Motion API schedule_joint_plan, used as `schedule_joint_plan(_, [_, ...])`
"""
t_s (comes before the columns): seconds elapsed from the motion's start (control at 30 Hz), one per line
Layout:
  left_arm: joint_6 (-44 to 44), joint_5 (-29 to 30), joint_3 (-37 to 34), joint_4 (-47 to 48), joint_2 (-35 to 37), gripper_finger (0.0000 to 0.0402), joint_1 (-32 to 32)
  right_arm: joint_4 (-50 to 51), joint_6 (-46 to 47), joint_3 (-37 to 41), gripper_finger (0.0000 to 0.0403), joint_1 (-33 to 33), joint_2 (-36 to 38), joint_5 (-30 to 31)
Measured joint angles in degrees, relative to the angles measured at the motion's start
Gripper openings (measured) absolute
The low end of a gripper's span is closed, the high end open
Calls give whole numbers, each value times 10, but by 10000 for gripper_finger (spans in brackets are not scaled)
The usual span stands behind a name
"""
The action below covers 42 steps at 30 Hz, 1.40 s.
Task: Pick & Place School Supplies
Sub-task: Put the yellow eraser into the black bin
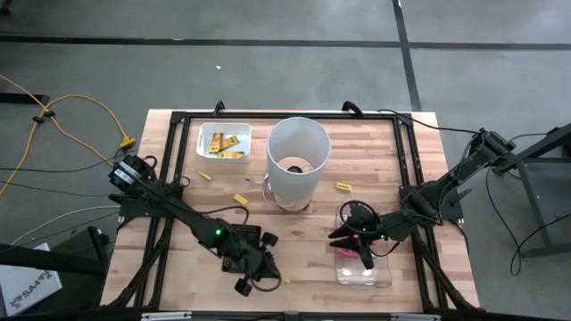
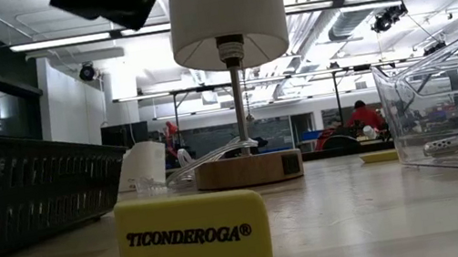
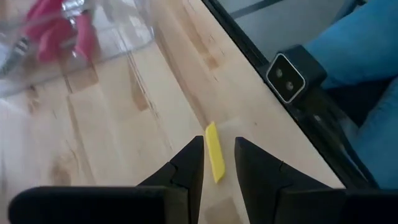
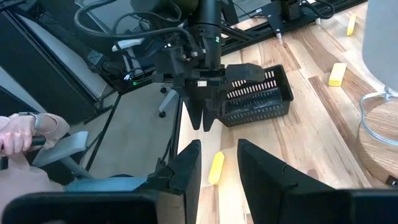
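Left tool (image 3: 217, 163) open above yellow eraser (image 3: 214, 151)

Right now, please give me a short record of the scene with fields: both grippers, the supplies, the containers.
Left gripper: open, above a yellow eraser lying near the table's edge
Right gripper: open, empty, over the clear bin
Clear bin: holds pink-handled tools
White tray: holds several yellow pieces
Loose yellow pieces: three, around the lamp
Black basket: beside the left gripper
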State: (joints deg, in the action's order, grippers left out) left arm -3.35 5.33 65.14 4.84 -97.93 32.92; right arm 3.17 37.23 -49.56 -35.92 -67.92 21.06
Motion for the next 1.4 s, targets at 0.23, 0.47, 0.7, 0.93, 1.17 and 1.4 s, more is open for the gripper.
schedule_joint_plan(0.23, [-45, -21, 0, -36, -31, 86, 1, 1, -14, 0, 97, 0, 0, 0])
schedule_joint_plan(0.47, [-94, 93, 0, -61, -33, 86, 23, 19, -15, 0, 97, -1, 0, -2])
schedule_joint_plan(0.7, [-87, 66, 15, -97, -33, 86, 37, 34, -15, 0, 97, -1, -7, -2])
schedule_joint_plan(0.93, [-87, 10, 77, -30, -52, 86, 3, 34, -13, 0, 97, -1, -41, -5])
schedule_joint_plan(1.17, [-126, -54, 91, 23, -94, 86, -25, 23, -9, 0, 97, -1, -84, -7])
schedule_joint_plan(1.4, [-132, -52, 95, 39, -105, 86, -27, 27, 16, 0, 97, -1, -97, -11])
